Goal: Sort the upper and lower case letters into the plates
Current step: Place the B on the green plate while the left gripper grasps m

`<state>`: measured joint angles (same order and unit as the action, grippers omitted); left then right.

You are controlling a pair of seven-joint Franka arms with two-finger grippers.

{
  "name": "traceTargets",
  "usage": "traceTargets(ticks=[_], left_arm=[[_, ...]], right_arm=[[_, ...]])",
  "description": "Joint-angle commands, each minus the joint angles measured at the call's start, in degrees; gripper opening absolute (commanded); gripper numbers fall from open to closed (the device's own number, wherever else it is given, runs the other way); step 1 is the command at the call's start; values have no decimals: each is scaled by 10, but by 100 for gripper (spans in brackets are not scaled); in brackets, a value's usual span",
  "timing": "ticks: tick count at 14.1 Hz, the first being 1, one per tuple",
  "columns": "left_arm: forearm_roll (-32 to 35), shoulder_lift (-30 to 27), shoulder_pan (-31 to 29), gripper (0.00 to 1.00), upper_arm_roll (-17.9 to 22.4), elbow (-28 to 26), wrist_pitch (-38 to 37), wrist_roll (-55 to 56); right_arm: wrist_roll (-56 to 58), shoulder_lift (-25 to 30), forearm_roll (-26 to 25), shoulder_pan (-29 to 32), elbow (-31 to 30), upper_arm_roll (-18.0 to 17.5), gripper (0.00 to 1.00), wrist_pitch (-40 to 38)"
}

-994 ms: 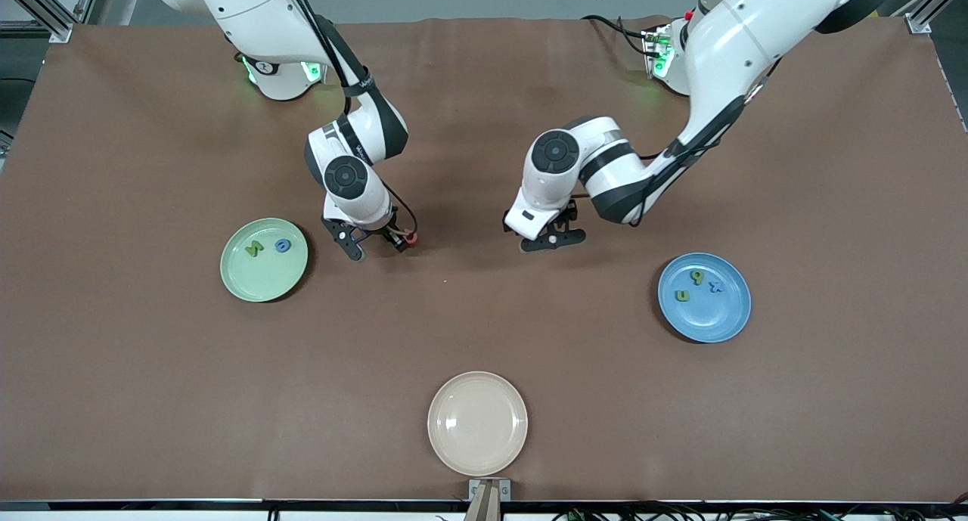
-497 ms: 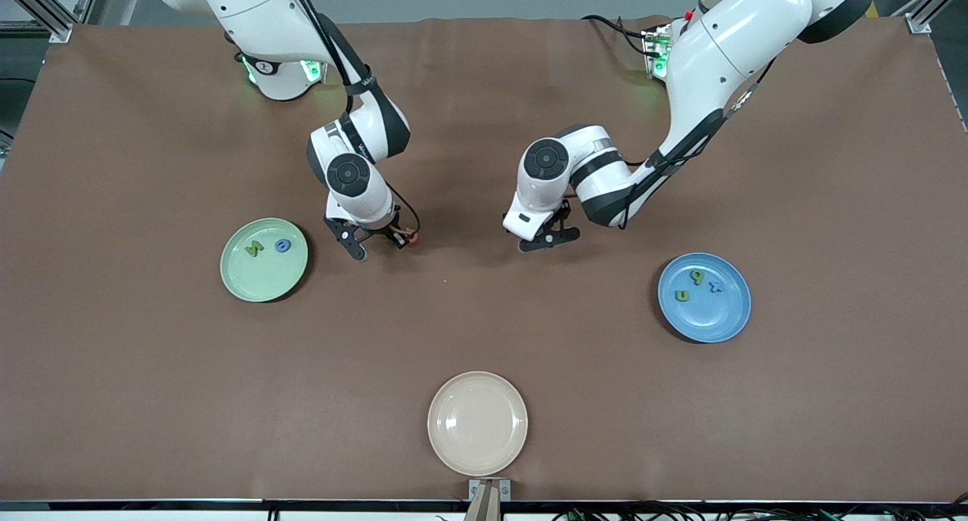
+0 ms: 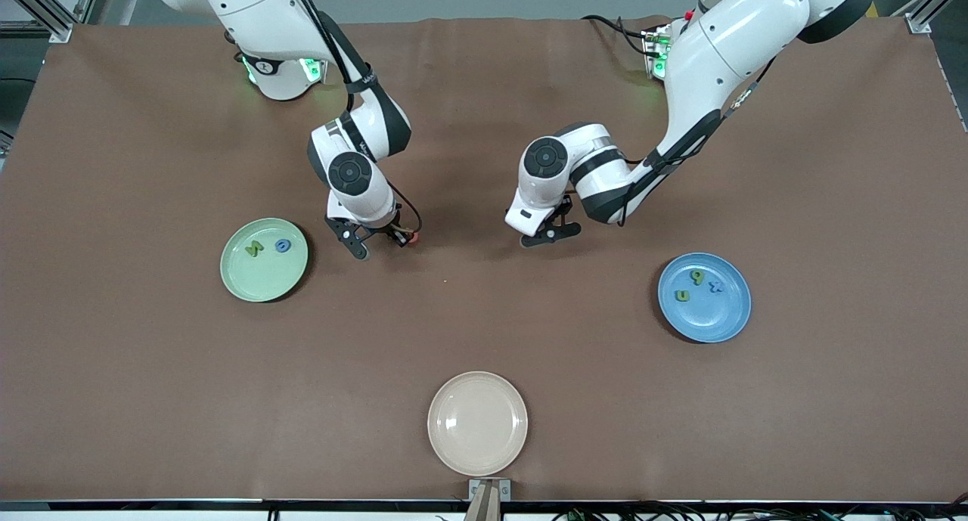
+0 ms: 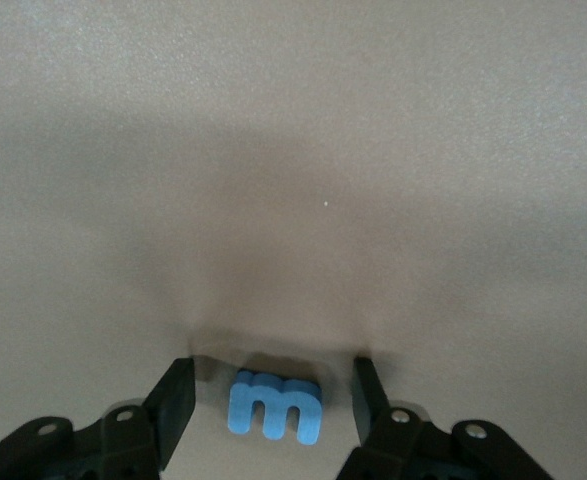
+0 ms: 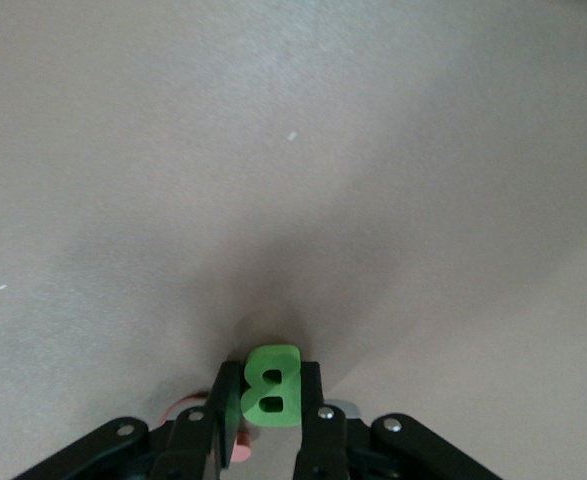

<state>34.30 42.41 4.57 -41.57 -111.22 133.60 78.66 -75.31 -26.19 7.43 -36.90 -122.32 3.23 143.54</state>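
Right gripper (image 3: 376,241) is low over the brown table (image 3: 484,332), at about 3 o'clock from the mint green plate (image 3: 264,260) and just beside it. Its fingers (image 5: 310,400) are clamped on a green letter B (image 5: 270,387). A red-pink letter (image 3: 411,238) shows at the gripper's side; its shape cannot be read.

Left gripper (image 3: 550,234) is low over the table's middle, at about 10 o'clock from the blue plate (image 3: 704,297) and well apart from it. Its fingers (image 4: 178,405) stand apart on either side of a blue letter m (image 4: 273,406), touching neither side of it.

The mint green plate, toward the right arm's end, holds a green letter (image 3: 254,248) and a blue ring-shaped letter (image 3: 283,245). The blue plate, toward the left arm's end, holds two green letters (image 3: 690,286) and a blue one (image 3: 715,286).

A cream plate (image 3: 477,423) lies at 6 o'clock, nearest the front camera.
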Motion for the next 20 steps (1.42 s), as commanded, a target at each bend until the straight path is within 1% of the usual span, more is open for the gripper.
traceTargets(ticks=[1, 3, 5, 8, 11, 12, 13, 15, 17, 20], left_arm=[[-6, -10, 2, 64, -1, -13, 3, 13], [-6, -10, 7, 61, -1, -13, 3, 24], [-6, -10, 10, 54, -1, -12, 3, 27], [-6, -8, 12, 47, -1, -13, 3, 27], [-6, -7, 12, 33, 0, -16, 3, 27], [-6, -7, 12, 27, 0, -17, 2, 27], [-6, -9, 11, 24, 0, -17, 0, 27], [-5, -18, 5, 24, 0, -16, -1, 26], [-5, -43, -9, 24, -1, -15, -8, 19], [-7, -90, -64, 24, -13, -9, -48, -34]], right_arm=[[44, 6, -6, 23, 11, 3, 1, -4], [93, 18, -5, 51, 15, 2, 1, -11], [155, 38, -4, 77, 14, 2, 2, -27], [274, 75, -4, 135, 10, 2, 2, -83], [363, 99, -3, 191, 4, 2, 2, -113], [395, 102, -3, 207, -4, 2, 2, -112], [428, 103, -4, 227, -11, 2, 2, -107], [471, 101, -3, 256, -23, 2, 2, -102], [505, 102, -3, 276, -35, 2, 2, -92], [565, 95, -3, 312, -35, 2, 2, -76]])
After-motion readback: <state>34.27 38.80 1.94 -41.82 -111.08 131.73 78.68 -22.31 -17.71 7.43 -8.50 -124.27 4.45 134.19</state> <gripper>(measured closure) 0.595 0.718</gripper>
